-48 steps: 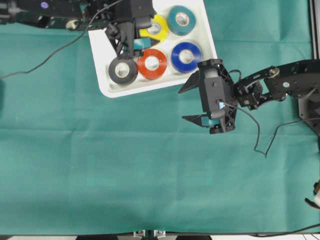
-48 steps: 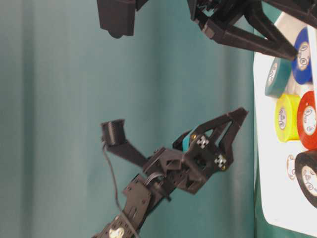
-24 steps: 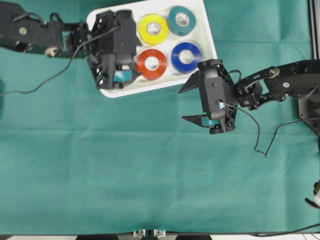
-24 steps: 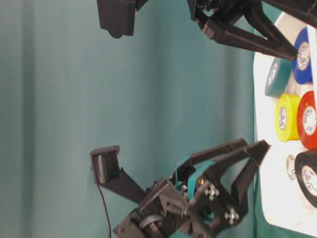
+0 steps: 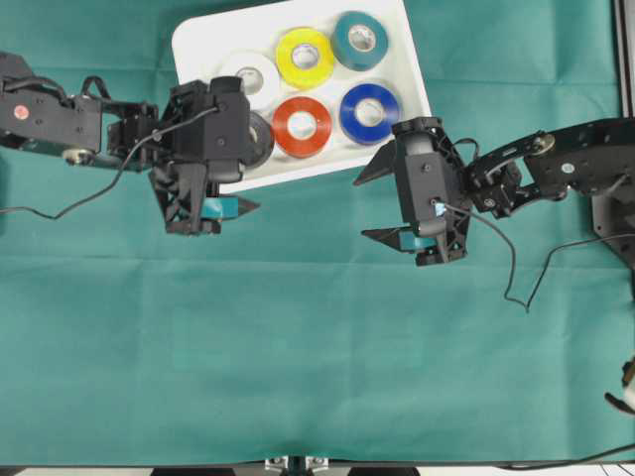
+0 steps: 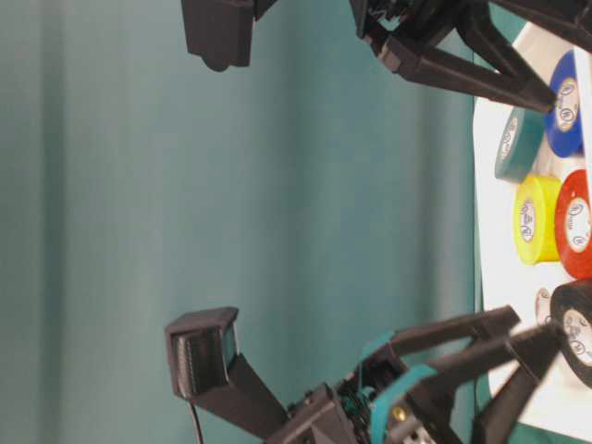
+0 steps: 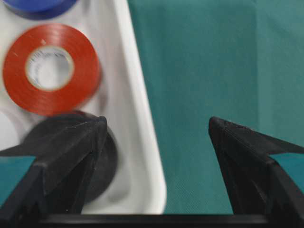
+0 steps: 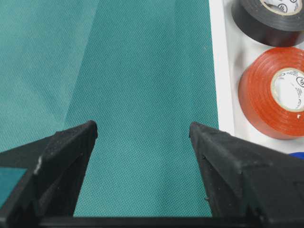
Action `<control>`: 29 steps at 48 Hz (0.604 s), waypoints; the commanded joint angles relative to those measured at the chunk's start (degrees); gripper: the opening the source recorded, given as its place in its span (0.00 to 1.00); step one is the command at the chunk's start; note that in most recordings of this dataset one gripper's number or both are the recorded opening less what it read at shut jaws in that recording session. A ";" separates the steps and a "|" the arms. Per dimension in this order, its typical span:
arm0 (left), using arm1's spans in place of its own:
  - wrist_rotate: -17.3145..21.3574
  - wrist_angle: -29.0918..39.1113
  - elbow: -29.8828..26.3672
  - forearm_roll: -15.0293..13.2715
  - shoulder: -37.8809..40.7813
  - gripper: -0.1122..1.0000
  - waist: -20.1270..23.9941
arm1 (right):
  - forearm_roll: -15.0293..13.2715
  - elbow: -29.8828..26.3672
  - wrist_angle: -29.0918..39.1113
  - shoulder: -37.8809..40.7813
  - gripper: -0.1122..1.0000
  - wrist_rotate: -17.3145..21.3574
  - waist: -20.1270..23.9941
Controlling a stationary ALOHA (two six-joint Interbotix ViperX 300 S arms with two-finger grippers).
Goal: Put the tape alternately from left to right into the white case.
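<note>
All six glossy tape rolls (image 5: 301, 126) lie inside the shallow white plastic case (image 5: 198, 45); both pincers, left (image 5: 213, 208) and right (image 5: 382, 203), are wide and empty, so probably only retreating remains.

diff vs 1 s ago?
The left tool has backed out of the white case toward the view's lower left, open and empty, uncovering the white roll; the black roll lies in the case. The right tool and the other rolls are unchanged.
</note>
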 commanded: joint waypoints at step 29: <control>-0.18 -0.18 2.20 -0.18 -5.89 0.83 -0.70 | 0.09 0.09 1.85 -3.60 0.87 0.00 0.18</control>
